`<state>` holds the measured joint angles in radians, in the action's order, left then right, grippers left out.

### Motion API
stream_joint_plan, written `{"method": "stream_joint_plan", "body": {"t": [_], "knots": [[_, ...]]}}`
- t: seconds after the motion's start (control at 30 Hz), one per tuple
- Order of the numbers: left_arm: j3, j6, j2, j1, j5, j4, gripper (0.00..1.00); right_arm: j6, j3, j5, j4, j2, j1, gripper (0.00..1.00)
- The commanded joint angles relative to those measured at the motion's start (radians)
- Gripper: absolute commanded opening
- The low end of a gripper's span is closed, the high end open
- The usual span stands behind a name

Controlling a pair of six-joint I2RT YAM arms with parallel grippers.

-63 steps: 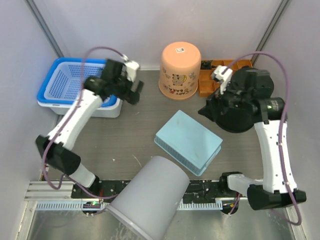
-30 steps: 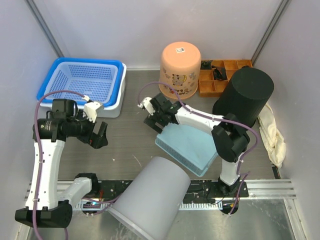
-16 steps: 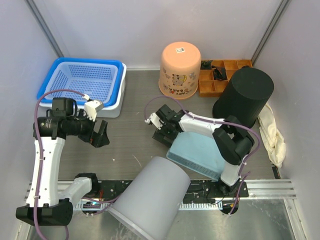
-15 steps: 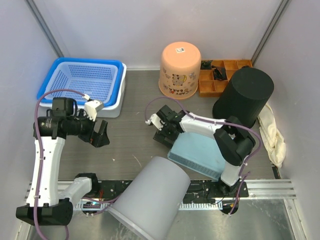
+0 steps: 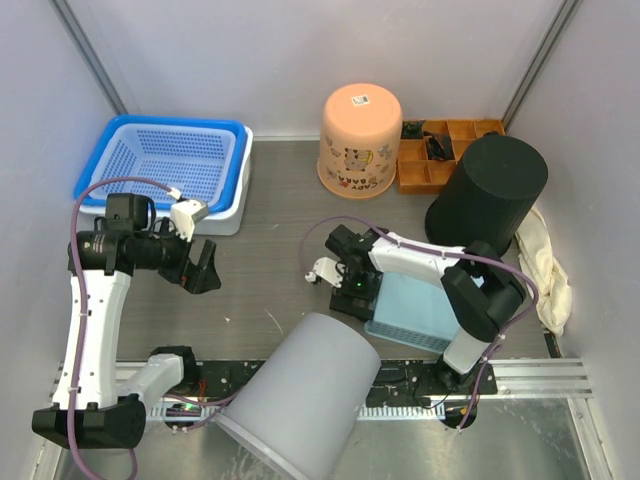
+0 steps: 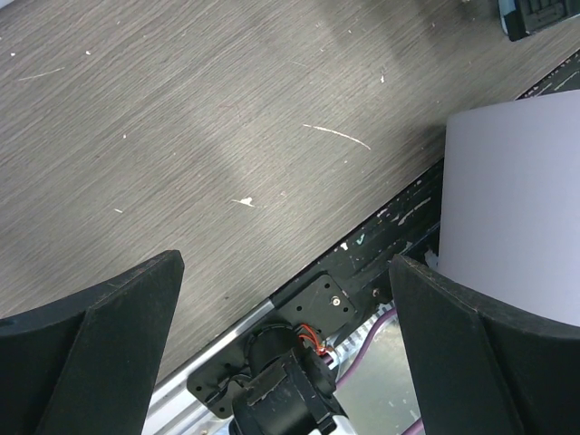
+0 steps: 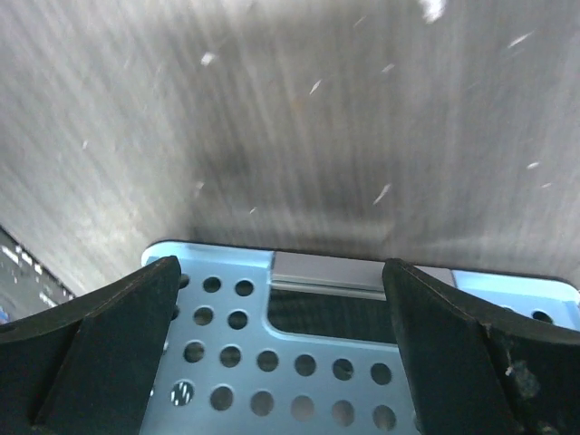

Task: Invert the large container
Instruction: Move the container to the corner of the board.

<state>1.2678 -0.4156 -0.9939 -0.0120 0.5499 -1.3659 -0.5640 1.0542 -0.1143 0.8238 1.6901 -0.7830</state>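
Light blue plastic with many round holes: the large container (image 5: 415, 312) sits right against the right gripper (image 5: 350, 285), on the side of its fingertips, lying flat on the grey table (image 5: 270, 215). In the wrist view its wall with the handle slot lies between the two fingers (image 7: 91, 362), which stand wide apart; whether they touch it, I cannot tell. The left gripper (image 5: 200, 268) is also wide open and holds nothing, well apart from the container, with a grey bucket (image 6: 517, 199) beside it. Half a second before, the container lay just as flat, but further to the left. Now it lies further to the right, and the right gripper has come nearer to the arm bases.
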Motion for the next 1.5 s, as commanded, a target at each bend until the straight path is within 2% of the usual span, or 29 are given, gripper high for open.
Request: {"method": "stream_joint_plan", "body": {"t": [0.0, 0.4, 0.83, 0.93, 1.13, 1.23, 1.37, 1.47], "knots": [[0.036, -0.035, 0.000, -0.007, 0.050, -0.020, 1.00, -0.112, -0.037, -0.029, 0.161, -0.067, -0.003, 1.00], [0.072, -0.055, -0.034, -0.006, 0.087, -0.048, 1.00, -0.252, -0.208, 0.194, 0.217, -0.186, 0.003, 1.00], [0.085, -0.084, -0.101, -0.005, 0.130, -0.124, 0.98, -0.253, -0.299, 0.323, 0.240, -0.233, 0.012, 1.00], [0.091, -0.032, -0.109, -0.005, 0.057, -0.080, 0.98, -0.240, -0.306, 0.322, 0.253, -0.229, 0.012, 1.00], [0.138, 0.108, -0.054, -0.005, -0.194, 0.076, 0.98, -0.223, -0.288, 0.311, 0.334, -0.216, 0.012, 1.00], [0.180, 0.109, -0.056, -0.005, -0.264, 0.100, 0.98, -0.226, -0.263, 0.324, 0.371, -0.231, 0.013, 1.00], [0.266, 0.076, -0.143, -0.005, -0.293, 0.069, 0.98, -0.198, -0.123, 0.345, 0.432, -0.236, 0.010, 1.00], [0.360, 0.128, -0.261, -0.006, -0.479, 0.099, 0.98, -0.191, 0.032, 0.357, 0.452, -0.223, 0.010, 1.00]]}}
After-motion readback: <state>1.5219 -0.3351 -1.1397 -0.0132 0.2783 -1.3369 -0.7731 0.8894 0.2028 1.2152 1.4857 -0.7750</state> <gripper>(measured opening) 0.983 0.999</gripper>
